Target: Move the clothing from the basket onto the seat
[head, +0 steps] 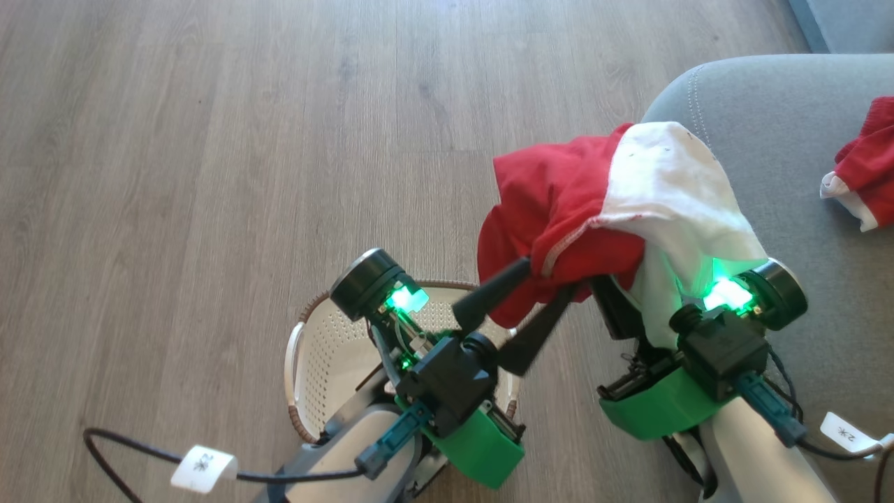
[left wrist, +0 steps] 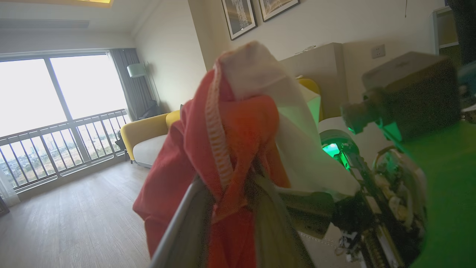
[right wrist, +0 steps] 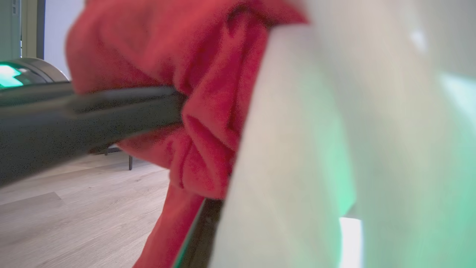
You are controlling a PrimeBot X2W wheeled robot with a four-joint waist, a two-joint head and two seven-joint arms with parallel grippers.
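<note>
Clothing first: a red garment (head: 559, 202) w/ a broad white panel hangs up off the floor btwn the two arms, above and to the right of the basket (head: 325, 342). In the head view its white part overlaps the rounded edge of the grey seat (head: 789, 98); can't tell if it touches the upholstery. L hand (head: 554, 279) reaches up and right into the red part, its two dark fingers a little apart w/ a thick bunch of red cloth and a pale stitched hem pinched btwn them. R hand (head: 618, 307) sits under the white panel, which drapes over it down to the wrist. One dark finger (right wrist: 200, 238) shows at the bottom of the right wrist view w/ cloth over it, so can't tell whether that hand is spread or pinching. Basket stands on the wood floor (head: 209, 140) under the L forearm, cream perforated wall and brown rim showing. A second red piece (head: 866, 161) w/ a white cuff lies on the seat at the far right, well apart from the held one. A black cable (head: 140, 454) w/ a white tag loops over the floor lower left. Behind the cloth in the left wrist view, a yellow sofa (left wrist: 148, 134) stands by a big window.
</note>
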